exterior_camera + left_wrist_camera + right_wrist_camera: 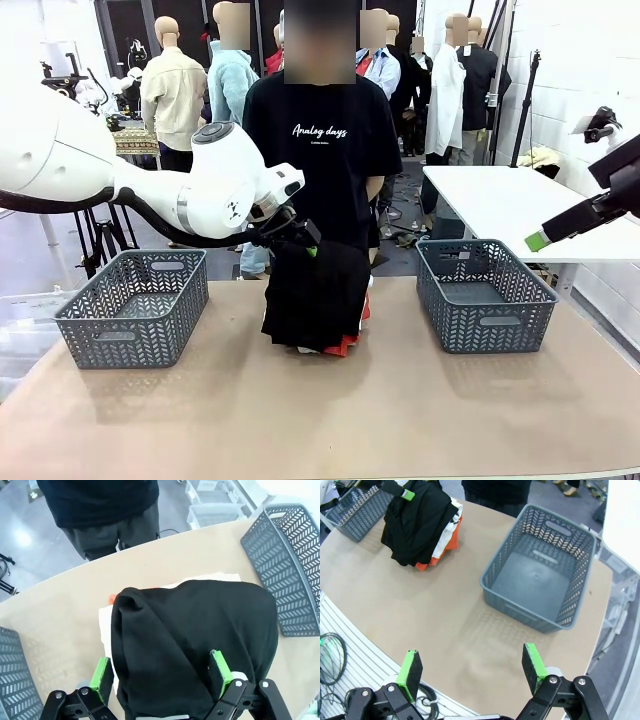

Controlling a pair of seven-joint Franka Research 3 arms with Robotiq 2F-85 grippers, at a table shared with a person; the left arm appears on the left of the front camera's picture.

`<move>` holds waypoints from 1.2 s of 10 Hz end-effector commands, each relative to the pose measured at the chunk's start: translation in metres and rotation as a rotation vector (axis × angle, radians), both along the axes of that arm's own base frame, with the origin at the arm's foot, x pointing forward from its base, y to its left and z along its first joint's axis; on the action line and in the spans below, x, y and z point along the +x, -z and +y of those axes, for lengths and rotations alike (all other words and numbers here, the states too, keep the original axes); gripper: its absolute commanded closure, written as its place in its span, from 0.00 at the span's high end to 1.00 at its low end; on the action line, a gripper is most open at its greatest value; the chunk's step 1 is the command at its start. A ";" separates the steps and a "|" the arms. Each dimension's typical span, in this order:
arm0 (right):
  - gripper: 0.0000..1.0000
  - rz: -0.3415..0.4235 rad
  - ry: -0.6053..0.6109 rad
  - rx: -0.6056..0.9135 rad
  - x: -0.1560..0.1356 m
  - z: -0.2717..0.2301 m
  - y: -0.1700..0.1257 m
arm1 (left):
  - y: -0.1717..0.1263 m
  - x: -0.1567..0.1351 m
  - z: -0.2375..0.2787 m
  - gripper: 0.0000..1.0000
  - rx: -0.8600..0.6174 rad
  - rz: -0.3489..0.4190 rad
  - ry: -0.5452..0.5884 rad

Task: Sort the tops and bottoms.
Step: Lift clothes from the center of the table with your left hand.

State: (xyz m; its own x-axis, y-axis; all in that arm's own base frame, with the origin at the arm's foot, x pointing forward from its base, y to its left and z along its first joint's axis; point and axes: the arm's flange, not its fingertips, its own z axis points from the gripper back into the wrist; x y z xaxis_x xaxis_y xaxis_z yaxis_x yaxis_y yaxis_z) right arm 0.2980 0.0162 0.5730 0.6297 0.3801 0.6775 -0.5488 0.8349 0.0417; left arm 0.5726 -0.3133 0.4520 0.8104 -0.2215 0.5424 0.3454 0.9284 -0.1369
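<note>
Along the near edge the worktop point(400, 420) is bare brown board, leaving room to work. Off to the right and raised, the right gripper point(537, 241) hangs beside the right basket point(485, 295), its fingers point(410, 672) spread wide with nothing between them. I'd judge it is parked there to keep clear until something has to be dropped on that side.

Midway across, between that basket and the left basket point(135, 305), the clothes sit in one heap. The right basket is plainly empty, so the sorting looks barely begun. The black bottoms point(315, 300) are draped over the top of the heap and hide most of it. An orange top point(345, 345) and a white top point(447, 527) poke out from under its edges; a grey one I cannot make out.

The left gripper point(300, 240) is at the far upper part of the black cloth, its fingers point(102, 677) apart and held above a fold of the fabric, not pinching it as far as I can tell. That makes sense: the bottoms lie uppermost, so they go first, and a raised fold is the easiest bit of limp cloth to nip.

At the far side a person point(320, 140) stands close behind the clothes.
</note>
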 end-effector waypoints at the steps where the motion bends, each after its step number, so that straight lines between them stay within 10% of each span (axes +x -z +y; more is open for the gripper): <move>1: 1.00 0.008 -0.007 0.020 0.000 0.001 0.001 | -0.003 0.008 0.007 1.00 0.003 0.022 0.003; 9: 1.00 0.008 -0.007 0.020 0.000 0.001 0.001 | 0.001 0.014 0.001 1.00 -0.033 0.087 0.059; 12: 1.00 0.008 -0.007 0.020 0.000 0.001 0.001 | 0.004 0.012 -0.001 0.55 -0.003 0.107 0.076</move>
